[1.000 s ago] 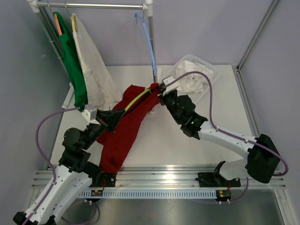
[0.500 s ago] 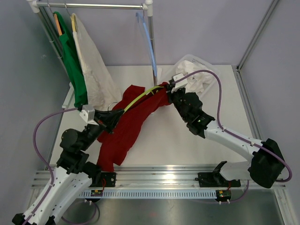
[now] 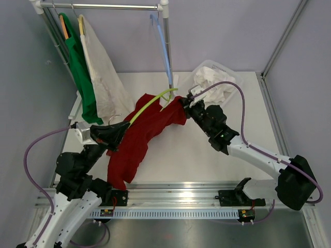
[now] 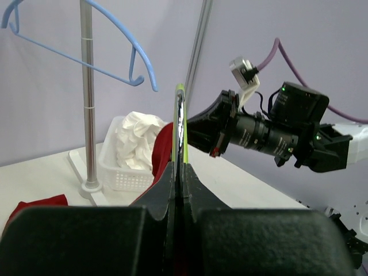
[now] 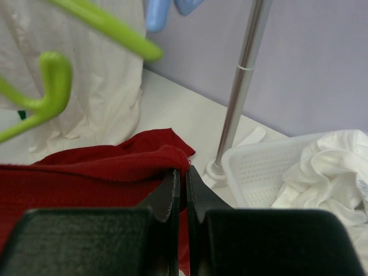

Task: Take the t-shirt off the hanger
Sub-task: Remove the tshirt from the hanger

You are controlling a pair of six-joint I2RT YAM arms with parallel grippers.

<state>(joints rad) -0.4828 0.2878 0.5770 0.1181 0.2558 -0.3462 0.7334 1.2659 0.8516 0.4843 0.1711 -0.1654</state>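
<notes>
T-shirt [image 3: 135,144], red, hangs crumpled over the white table [image 3: 207,165], stretching from near the left arm's base toward the middle. A metal rail [image 3: 176,192] spans the near edge. The left gripper [image 3: 125,126] has its fingers clamped on the green hanger [image 5: 103,26], which slants up over the cloth with its far end bare. The right gripper [image 3: 180,105] has its fingers pressed together on the shirt's far edge. Beyond, a white basket [image 3: 202,67] holds white cloth. At far left, a rack [image 3: 103,6] carries a green shirt [image 3: 83,77], a white shirt [image 3: 106,82] and a blue hanger [image 3: 163,46]. Lilac walls [image 3: 232,31] close the room.
</notes>
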